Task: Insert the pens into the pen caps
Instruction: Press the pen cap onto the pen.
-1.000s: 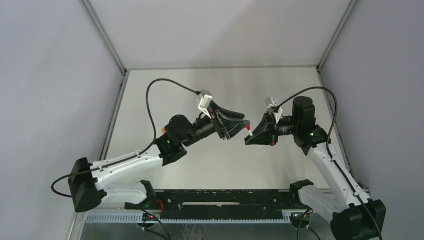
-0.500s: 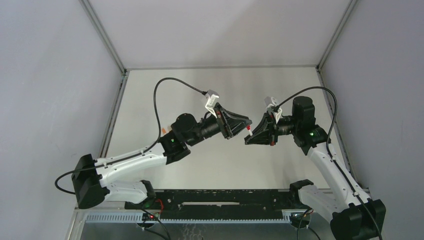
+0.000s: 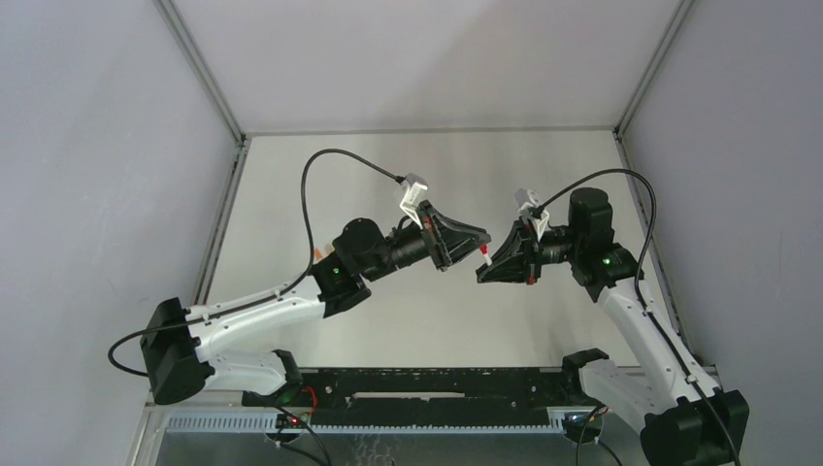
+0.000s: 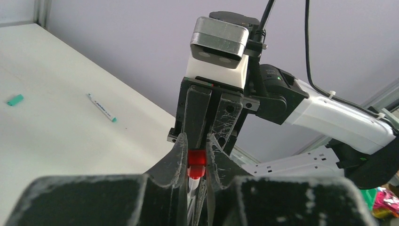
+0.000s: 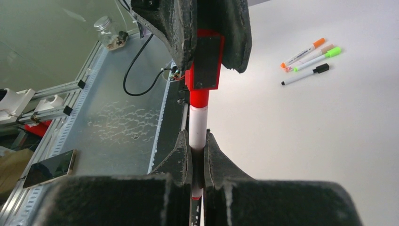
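Observation:
A white pen [image 5: 198,123] with a red collar is clamped in my right gripper [image 5: 197,139], which is shut on its barrel. The pen's front end sits inside the red pen cap [image 4: 196,159], and my left gripper [image 4: 196,142] is shut on that cap. In the right wrist view the red cap [image 5: 205,60] shows between the left fingers [image 5: 235,33]. From above, the left gripper [image 3: 479,240] and the right gripper [image 3: 483,273] meet tip to tip over the middle of the table, with the red pen [image 3: 483,254] between them.
A teal cap [image 4: 15,100] and a teal-tipped pen [image 4: 101,107] lie apart on the table [image 3: 427,165]. Capped orange [image 5: 304,52], green [image 5: 318,59] and black [image 5: 305,76] pens lie together. A metal rail [image 3: 427,419] runs along the near edge; grey walls enclose the table.
The left arm has moved slightly right toward the right gripper, and its jaws have closed onto the red cap. The right arm has barely moved.

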Tool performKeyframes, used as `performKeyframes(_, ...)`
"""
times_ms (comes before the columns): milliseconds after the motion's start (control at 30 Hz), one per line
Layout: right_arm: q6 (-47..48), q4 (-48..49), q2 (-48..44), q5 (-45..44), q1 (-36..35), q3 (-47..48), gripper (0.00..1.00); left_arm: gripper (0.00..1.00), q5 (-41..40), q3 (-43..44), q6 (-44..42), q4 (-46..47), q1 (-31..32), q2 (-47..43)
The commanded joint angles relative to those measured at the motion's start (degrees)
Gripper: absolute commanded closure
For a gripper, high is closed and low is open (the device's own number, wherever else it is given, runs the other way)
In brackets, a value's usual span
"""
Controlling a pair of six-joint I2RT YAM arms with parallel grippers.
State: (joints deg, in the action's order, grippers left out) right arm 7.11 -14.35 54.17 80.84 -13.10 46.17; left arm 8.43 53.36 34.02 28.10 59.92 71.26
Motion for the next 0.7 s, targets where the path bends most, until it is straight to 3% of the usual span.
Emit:
performKeyframes(0,-0.7,2.6,-1.7,2.1,0.6,1.3,1.0,1.0,9.1,-3.2,2.7,-0.2,1.0,1.1)
performKeyframes(200,-3.2,4.6,-3.1,2.0,2.0,1.3,1.0,1.0,10.0,-13.8,11.0,8.5,4.8,4.9)
performKeyframes(300,-3.8,4.6,-3.8,-2.9,2.5,1.3,1.0,1.0,4.1,-18.0,13.5,9.9,8.7,5.5)
performKeyframes(467,-7.8,8.7,-4.1,-4.8,3.2,-0.3,1.0,1.0,-8.2,-16.0,8.5,-0.2,13.7,5.8)
performKeyframes(567,-8.7,10.7,-4.1,-0.2,3.1,-0.9,1.0,1.0,-5.5,-15.5,7.0,2.4,13.7,7.4)
performKeyframes(667,-7.3,11.0,-4.8,6.5,2.8,-1.0,1.0,1.0,5.1,-20.0,12.1,15.4,11.9,9.6)
